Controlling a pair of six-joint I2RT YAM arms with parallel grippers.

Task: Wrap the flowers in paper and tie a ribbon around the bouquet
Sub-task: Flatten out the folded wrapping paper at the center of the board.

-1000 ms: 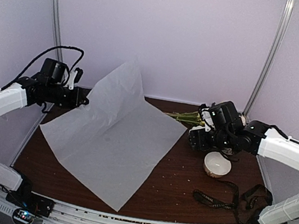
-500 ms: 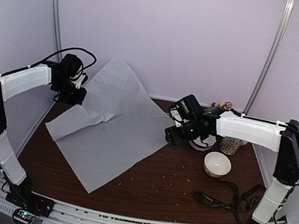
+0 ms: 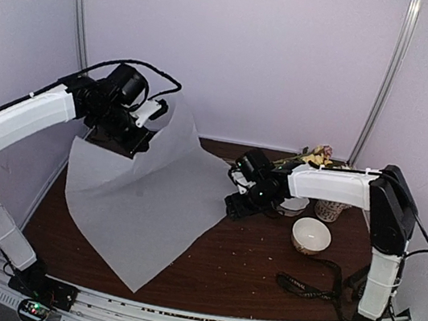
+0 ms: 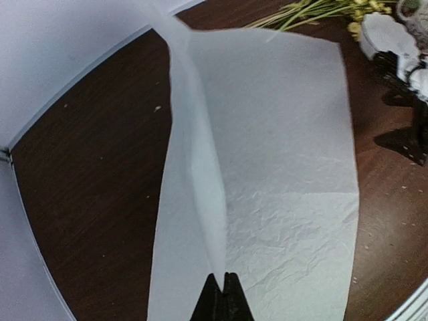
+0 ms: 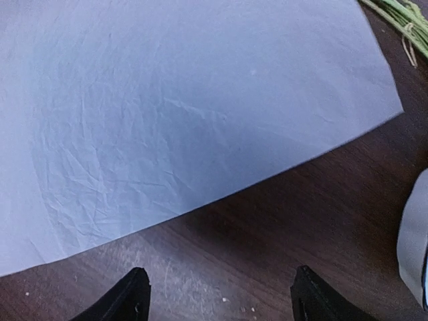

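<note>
Top external: my left gripper [image 4: 224, 289] pinches lifted fold of large pale grey-white paper sheet [image 3: 160, 201], left half of table [image 3: 245, 273]; right gripper [image 5: 221, 294] wide, empty. Yellow-pink green-stemmed flowers [image 3: 317, 154] far edge, unwrapped; black fabric ribbon [image 3: 314, 289] front-right corner, untied.

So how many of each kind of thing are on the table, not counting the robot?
Paper sheet: 1
Flower bunch: 1
Ribbon: 1
White bowls: 2
Patterned cup: 1
Total: 6
</note>
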